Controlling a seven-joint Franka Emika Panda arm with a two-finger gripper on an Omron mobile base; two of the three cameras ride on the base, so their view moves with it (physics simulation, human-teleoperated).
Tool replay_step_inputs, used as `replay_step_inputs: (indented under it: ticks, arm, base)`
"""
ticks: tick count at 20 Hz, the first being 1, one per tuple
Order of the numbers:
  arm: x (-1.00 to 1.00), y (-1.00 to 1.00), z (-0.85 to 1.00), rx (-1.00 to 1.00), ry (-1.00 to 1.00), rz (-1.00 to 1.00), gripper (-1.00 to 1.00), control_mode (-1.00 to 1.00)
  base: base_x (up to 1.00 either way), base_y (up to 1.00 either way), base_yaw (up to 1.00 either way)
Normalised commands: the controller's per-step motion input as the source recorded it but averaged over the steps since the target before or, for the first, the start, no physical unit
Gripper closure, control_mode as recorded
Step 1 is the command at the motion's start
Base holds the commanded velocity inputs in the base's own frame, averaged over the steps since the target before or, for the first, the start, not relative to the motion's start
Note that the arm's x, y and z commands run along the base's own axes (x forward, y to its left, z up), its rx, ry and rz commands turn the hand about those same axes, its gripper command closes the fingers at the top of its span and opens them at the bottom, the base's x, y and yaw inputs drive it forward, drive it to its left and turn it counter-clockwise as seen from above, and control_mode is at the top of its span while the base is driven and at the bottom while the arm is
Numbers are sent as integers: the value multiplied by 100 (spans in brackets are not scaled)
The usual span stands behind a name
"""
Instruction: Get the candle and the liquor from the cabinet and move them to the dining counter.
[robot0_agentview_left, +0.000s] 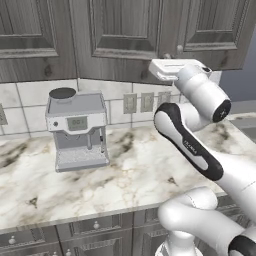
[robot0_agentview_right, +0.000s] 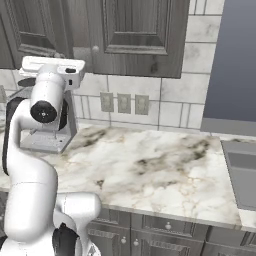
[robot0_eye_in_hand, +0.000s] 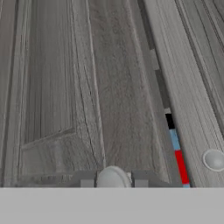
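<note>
The claw (robot0_eye_in_hand: 113, 183) is pressed up against the cabinet (robot0_agentview_left: 120, 35), its fingers (robot0_eye_in_hand: 87, 181) closed tight on a round knob (robot0_eye_in_hand: 112, 178). Just right of it runs the dark slit between two doors, and through that slit shows a thin strip of the liquor (robot0_eye_in_hand: 178, 155), blue over red, inside. A second knob (robot0_eye_in_hand: 214, 159) sits farther right. Below the claw stands a coffee machine (robot0_agentview_left: 77, 129).

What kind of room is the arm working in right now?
A home-style kitchen, by the look of it: dark wood-grain wall cabinet doors over a tiled backsplash, a marble worktop below, and a coffee machine standing on it.
</note>
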Motion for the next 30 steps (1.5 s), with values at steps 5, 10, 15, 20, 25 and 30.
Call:
replay_step_inputs:
  ticks: [5, 10, 15, 20, 25, 30]
  arm:
    - [-61, 32, 1, -6, -1, 0, 100, -100]
    - [-64, 34, 1, -4, 0, 0, 100, -100]
    - [-56, 37, 0, -4, 0, 0, 100, -100]
    - [-43, 36, 0, -4, 0, 0, 100, -100]
    - [-20, 35, 0, -2, 0, 0, 100, -100]
    - [0, 40, 0, -1, 7, 0, -100, -100]
  base:
    - [0, 0, 0]
    - [0, 0, 0]
    - [0, 0, 0]
    - [0, 0, 0]
    - [0, 0, 0]
    - [0, 0, 0]
